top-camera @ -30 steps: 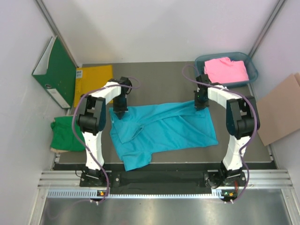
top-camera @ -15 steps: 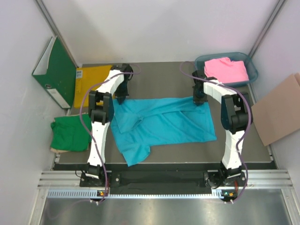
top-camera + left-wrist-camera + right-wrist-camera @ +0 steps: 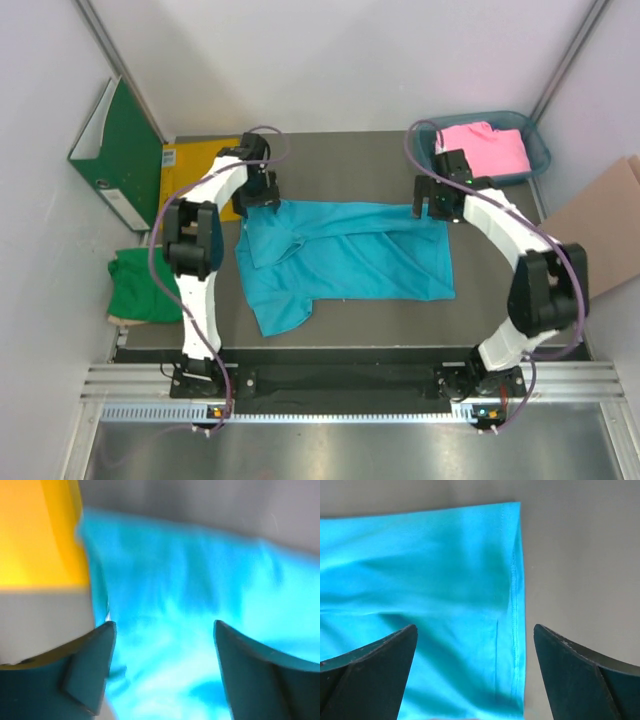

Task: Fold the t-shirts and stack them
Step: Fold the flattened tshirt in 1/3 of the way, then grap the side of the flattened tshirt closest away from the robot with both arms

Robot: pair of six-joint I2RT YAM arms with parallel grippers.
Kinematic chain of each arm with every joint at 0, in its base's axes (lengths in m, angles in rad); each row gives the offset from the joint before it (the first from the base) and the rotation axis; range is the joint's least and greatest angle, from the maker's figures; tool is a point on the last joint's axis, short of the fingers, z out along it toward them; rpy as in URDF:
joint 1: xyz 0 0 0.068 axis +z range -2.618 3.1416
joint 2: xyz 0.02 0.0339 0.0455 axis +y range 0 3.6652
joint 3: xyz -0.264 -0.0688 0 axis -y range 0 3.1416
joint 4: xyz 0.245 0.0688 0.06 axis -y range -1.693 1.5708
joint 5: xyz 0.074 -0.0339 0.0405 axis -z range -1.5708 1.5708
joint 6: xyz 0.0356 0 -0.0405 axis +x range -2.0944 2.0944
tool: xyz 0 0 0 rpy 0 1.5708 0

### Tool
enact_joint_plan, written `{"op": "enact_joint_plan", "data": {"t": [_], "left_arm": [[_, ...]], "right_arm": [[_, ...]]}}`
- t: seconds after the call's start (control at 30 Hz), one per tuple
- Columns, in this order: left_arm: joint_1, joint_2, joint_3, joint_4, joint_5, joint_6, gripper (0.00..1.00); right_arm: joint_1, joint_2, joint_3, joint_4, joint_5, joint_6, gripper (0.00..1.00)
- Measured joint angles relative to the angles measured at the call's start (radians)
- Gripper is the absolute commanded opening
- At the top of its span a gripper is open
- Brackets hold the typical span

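Observation:
The turquoise-blue t-shirt [image 3: 345, 255] lies spread across the middle of the table, its top edge folded over and one sleeve pointing to the near left. My left gripper [image 3: 262, 195] hovers open over the shirt's far left corner; in the left wrist view the open left gripper [image 3: 162, 630] has blurred blue cloth [image 3: 175, 570] below it. My right gripper [image 3: 437, 205] is open over the far right corner, and the right wrist view shows that gripper [image 3: 475, 630] above the shirt's hemmed edge [image 3: 420, 580]. A green t-shirt [image 3: 140, 285] lies at the left edge. A pink t-shirt [image 3: 485, 148] sits in the bin.
A blue bin [image 3: 535, 160] stands at the back right. A yellow envelope [image 3: 195, 175] lies at the back left, also seen in the left wrist view [image 3: 40, 530], next to an upright green binder [image 3: 120, 150]. Brown cardboard [image 3: 600, 230] leans at the right wall.
Both grippers carried the shirt's far edge toward the back of the table, then opened and let it go. The shirt now lies flatter and narrower.

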Motion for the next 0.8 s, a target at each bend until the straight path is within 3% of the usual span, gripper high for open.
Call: {"op": "enact_joint_plan", "data": {"t": [0.17, 0.37, 0.53, 0.6, 0.8], "left_arm": [[-0.019, -0.358, -0.288, 0.068, 0.083, 0.012, 0.99], [-0.124, -0.698, -0.518, 0.080, 0.108, 0.031, 0.98], [-0.276, -0.781, -0.717, 0.059, 0.124, 0.000, 0.96], [-0.325, -0.781, -0.774, 0.052, 0.137, -0.019, 0.91], [-0.432, -0.780, -0.847, 0.023, 0.161, -0.068, 0.86]], "right_arm": [[-0.016, -0.194, -0.111, -0.008, 0.002, 0.077, 0.99], [-0.102, -0.253, -0.314, -0.071, -0.034, 0.212, 0.88], [-0.187, -0.276, -0.455, -0.098, -0.101, 0.286, 0.84], [-0.235, -0.283, -0.488, -0.098, -0.130, 0.297, 0.74], [-0.295, -0.285, -0.537, -0.064, -0.221, 0.314, 0.67]]}}
